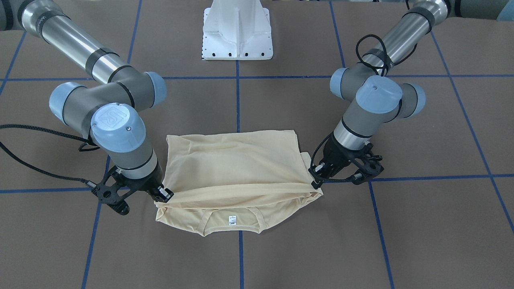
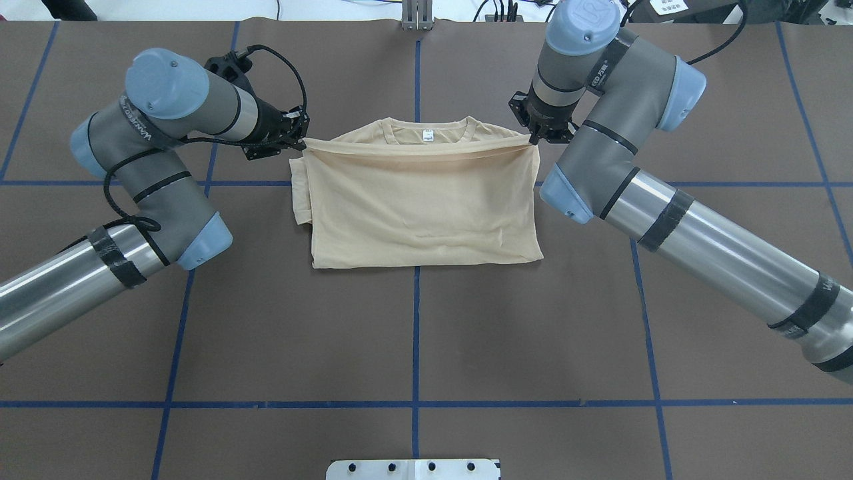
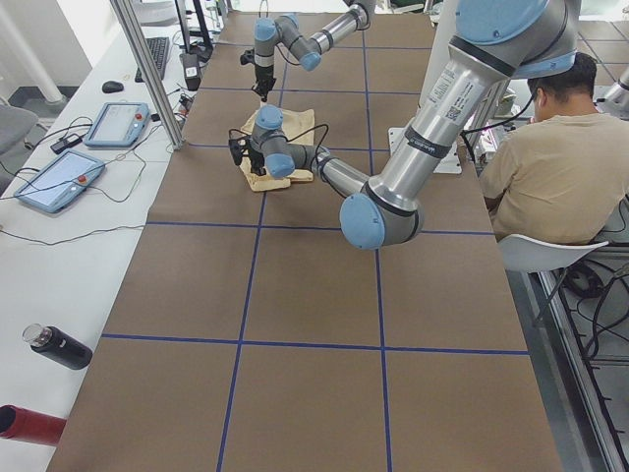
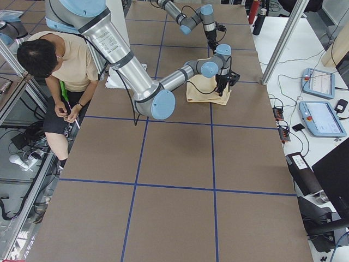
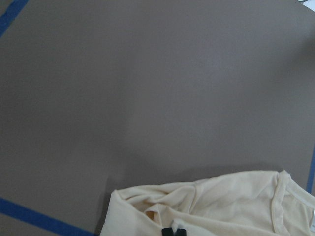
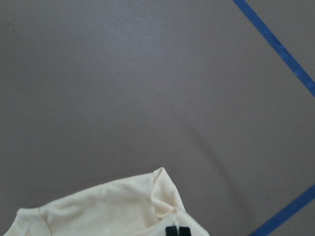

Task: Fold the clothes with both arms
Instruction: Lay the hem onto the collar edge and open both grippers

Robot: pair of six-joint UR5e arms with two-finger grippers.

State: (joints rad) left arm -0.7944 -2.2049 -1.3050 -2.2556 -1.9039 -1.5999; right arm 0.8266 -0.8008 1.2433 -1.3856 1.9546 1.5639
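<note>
The pale cream-yellow T-shirt [image 1: 237, 164] lies folded on the brown table, its back up and the print hidden. Its collar and white neck label [image 1: 231, 219] point away from the robot. My left gripper [image 2: 304, 141] is shut on one corner of the shirt's upper layer [image 2: 420, 200]; it also shows in the front view [image 1: 315, 184]. My right gripper [image 2: 533, 139] is shut on the other corner, also in the front view [image 1: 166, 195]. The held edge stretches taut between them, just above the collar. Both wrist views show shut fingertips [image 5: 172, 231] [image 6: 177, 230] pinching fabric.
The white pedestal base [image 1: 237, 32] stands behind the shirt. Blue tape lines [image 2: 416, 333] grid the brown table. An operator [image 3: 550, 167] sits by the robot's side. Teach pendants [image 3: 59, 177] and bottles [image 3: 57, 346] lie on the white side bench.
</note>
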